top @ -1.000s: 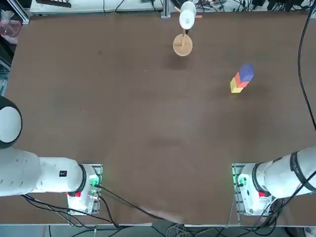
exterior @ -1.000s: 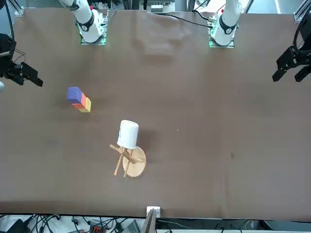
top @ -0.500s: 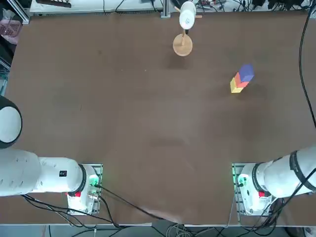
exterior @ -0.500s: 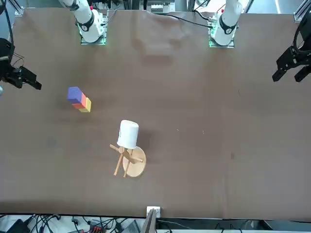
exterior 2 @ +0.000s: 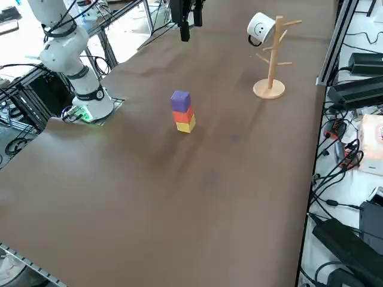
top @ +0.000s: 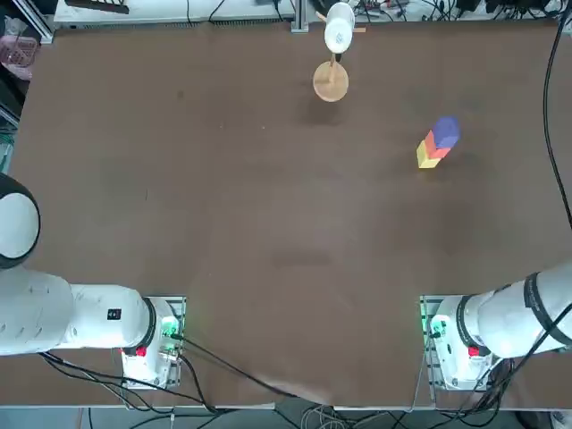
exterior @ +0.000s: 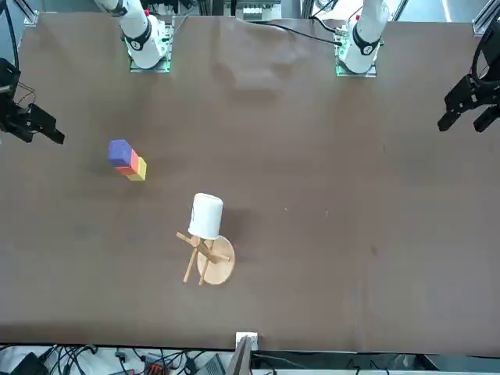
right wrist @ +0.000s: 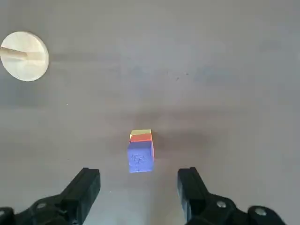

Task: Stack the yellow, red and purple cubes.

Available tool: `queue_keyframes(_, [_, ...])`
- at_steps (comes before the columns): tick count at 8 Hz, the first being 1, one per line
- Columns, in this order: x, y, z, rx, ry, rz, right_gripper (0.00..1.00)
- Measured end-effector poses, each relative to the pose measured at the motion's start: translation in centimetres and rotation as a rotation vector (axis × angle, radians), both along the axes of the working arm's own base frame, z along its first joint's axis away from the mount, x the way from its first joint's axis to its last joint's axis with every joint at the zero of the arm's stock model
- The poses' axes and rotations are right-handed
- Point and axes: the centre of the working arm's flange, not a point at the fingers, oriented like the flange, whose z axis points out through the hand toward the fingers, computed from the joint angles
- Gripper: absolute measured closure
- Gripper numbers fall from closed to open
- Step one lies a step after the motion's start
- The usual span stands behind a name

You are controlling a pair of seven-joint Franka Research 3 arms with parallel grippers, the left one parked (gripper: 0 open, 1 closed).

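The stack point(exterior 2: 182, 111) stands complete on the table point(top: 268, 223), right of centre: yellow cube point(exterior 2: 186, 125) at the base, red cube point(exterior 2: 183, 113) on it, purple cube point(exterior 2: 180, 100) on top. The right gripper point(right wrist: 139, 188) hangs high above, jaws spread wide and empty. The stack lies straight below, between the fingers point(right wrist: 86, 187); judged done, only withdrawal remains.

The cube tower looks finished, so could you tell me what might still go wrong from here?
1. The purple cube tops the red cube and yellow cube; the tower is narrow and freestanding, so a jolt to the table might topple it.
2. The right gripper, open and empty, hangs high above the stack; a careless descent could clip the purple cube.
3. The wooden stand is well clear, so little risk there.
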Motion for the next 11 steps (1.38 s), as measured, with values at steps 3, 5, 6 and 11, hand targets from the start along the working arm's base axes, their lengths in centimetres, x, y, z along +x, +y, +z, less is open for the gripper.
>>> queue_keyframes(3, [0.3,-0.9,-0.7,0.012,0.012,-0.010,0.00])
queue_keyframes(5, [0.4,-0.4,-0.8,0.011,0.014,0.007,0.00])
queue_keyframes(6, [0.4,-0.3,-0.8,0.000,0.017,0.012,0.00])
queue_keyframes(11, [0.4,0.2,-0.9,-0.021,0.022,0.026,0.00])
